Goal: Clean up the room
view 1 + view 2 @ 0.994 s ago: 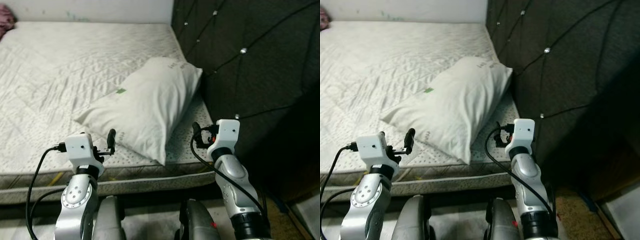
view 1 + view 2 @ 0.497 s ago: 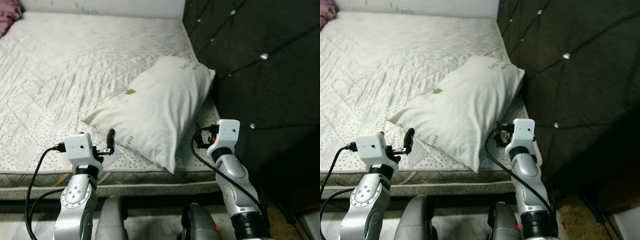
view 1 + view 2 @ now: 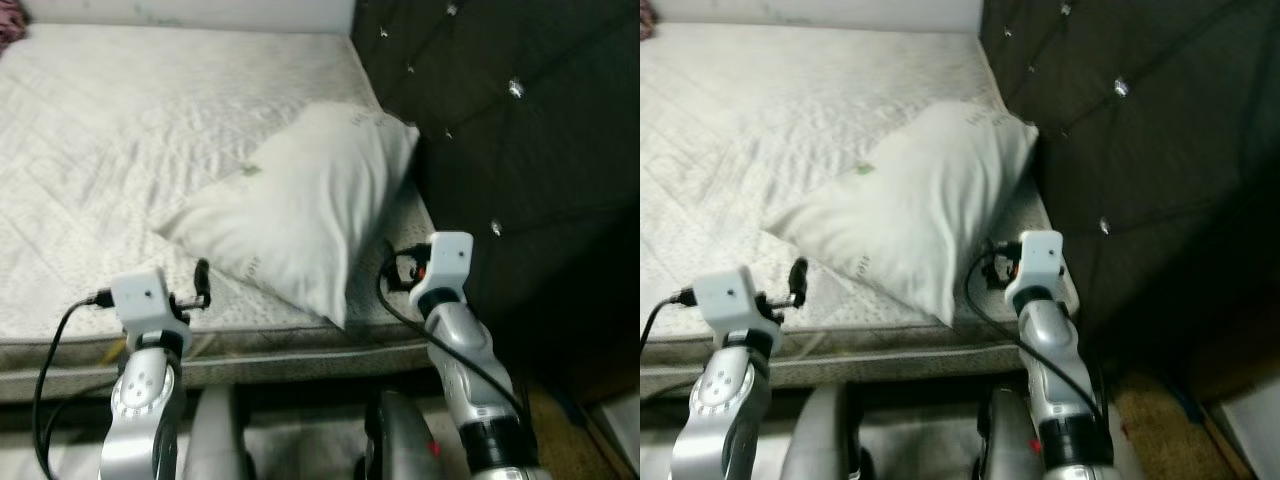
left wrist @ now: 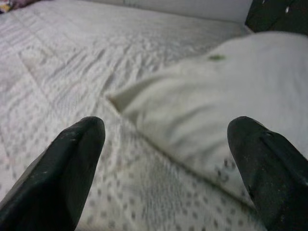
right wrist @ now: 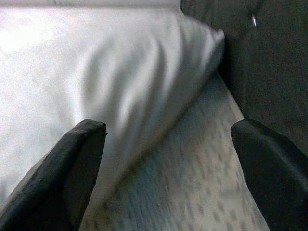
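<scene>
Pillow (image 3: 305, 215) handling is judged to be the step in hand, and neither claw has been brought into contact yet. The left claw (image 4: 163, 168) is held spread just short of the pillow's near pointed corner, with bare mattress (image 3: 110, 120) below its fingers. The right claw (image 5: 168, 178) is likewise spread, with the pillow's lower edge ahead of it and the dark tufted headboard (image 3: 520, 130) close on its outer side. A two-sided grasp is advised: each claw is best carried forward over opposite edges and closed on thick cloth, not on a thin corner. The pillow lies diagonally, its long axis running from the corner before the left claw up to the end pressed against the headboard.
</scene>
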`<state>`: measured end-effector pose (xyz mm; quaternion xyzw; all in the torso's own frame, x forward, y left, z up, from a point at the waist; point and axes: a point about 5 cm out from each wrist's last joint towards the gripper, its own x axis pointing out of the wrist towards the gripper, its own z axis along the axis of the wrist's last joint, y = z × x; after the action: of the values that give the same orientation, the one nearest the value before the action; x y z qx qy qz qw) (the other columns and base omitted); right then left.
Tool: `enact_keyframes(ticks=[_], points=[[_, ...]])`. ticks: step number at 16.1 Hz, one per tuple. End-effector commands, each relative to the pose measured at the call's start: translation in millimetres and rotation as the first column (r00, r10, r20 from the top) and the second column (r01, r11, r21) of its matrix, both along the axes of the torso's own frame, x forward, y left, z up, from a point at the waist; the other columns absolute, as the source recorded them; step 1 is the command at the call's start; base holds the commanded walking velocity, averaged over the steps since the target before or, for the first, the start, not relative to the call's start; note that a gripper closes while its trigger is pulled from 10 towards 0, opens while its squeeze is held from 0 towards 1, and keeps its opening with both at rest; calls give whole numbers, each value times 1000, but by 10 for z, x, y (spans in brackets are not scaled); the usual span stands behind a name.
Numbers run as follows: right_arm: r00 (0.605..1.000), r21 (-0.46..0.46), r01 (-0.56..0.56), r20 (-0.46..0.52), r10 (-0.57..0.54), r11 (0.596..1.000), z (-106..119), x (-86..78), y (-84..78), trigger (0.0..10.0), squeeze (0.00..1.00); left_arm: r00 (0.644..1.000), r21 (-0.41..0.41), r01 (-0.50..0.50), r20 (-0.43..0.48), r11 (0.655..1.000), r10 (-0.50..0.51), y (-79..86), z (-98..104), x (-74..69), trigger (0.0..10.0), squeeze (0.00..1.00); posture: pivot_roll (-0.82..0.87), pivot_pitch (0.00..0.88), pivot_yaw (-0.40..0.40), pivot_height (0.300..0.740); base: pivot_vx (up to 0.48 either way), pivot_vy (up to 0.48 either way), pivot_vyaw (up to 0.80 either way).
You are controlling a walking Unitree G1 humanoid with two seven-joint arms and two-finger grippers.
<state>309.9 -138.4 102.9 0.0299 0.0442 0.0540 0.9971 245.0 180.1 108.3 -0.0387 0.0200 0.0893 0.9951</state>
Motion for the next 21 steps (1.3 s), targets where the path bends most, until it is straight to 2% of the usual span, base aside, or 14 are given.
enact_keyframes(ticks=[1,8,17,21], points=[[999,-8,-23,-43,22,1000,-67,6,3,10000,0,1000,11,-22,-9,1000,22,12,6,-30,10000,0,9,155,-48,529,0,0,0],[998,-11,-40,-57,40,999,-94,46,30,10000,0,1000,7,-19,7,1000,19,58,48,-93,10000,0,19,166,-56,529,0,0,0],[997,-12,-51,-57,50,999,-100,63,37,10000,0,1000,-1,1,9,1000,-1,42,48,-71,10000,0,13,158,-55,529,313,0,0],[993,-11,-92,-76,91,996,-122,65,62,10000,0,999,21,-34,-18,999,35,60,19,-76,10000,0,17,155,-59,529,0,0,0]])
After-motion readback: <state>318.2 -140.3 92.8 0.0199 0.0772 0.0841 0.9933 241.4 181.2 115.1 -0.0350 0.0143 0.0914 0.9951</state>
